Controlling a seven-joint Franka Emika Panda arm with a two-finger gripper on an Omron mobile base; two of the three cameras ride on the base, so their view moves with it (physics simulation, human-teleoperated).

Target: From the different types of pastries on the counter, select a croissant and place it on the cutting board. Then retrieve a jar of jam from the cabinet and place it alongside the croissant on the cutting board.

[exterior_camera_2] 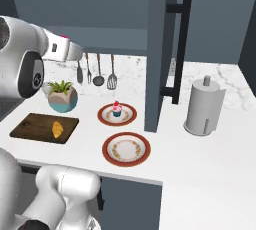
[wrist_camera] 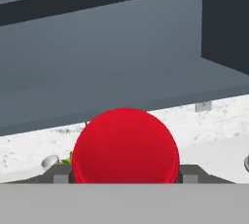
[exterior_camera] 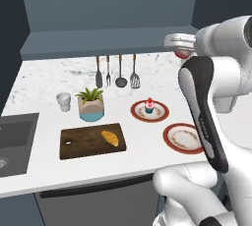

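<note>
A simulated kitchen, with a plain white tabletop and a white marbled wall veined in grey, under a dark blue-grey wall cabinet (exterior_camera: 98,41) with a flat open shelf ledge.

The first half of the task looks done. The small golden-yellow crescent croissant (exterior_camera: 110,137) lies on the dark brown rectangular wooden cutting board (exterior_camera: 78,144), toward its right end, well away from the small hole near the left end. The pink-frosted cupcake in a blue wrapper (exterior_camera: 149,105) sits untouched on a round orange-rimmed plate (exterior_camera: 158,115) behind and to the right of the board. A second orange-rimmed plate (exterior_camera: 173,141) lies nearer the front edge.

The second half appears to be under way. The white arm is raised high, its end effector (exterior_camera: 183,48) up near the cabinet shelf ledge at the right of the left base view. In the hand view a round red jar of jam (wrist_camera: 125,147) sits close between the two dark finger tips (wrist_camera: 62,175), above the tabletop. The end effector appears clenched around the jar.

What is left, by my judgement: carry the jar down and left across the tabletop, past the small potted green plant (exterior_camera: 90,103) and white cup (exterior_camera: 63,101), and set it on the bare part of the board beside the croissant.
</note>
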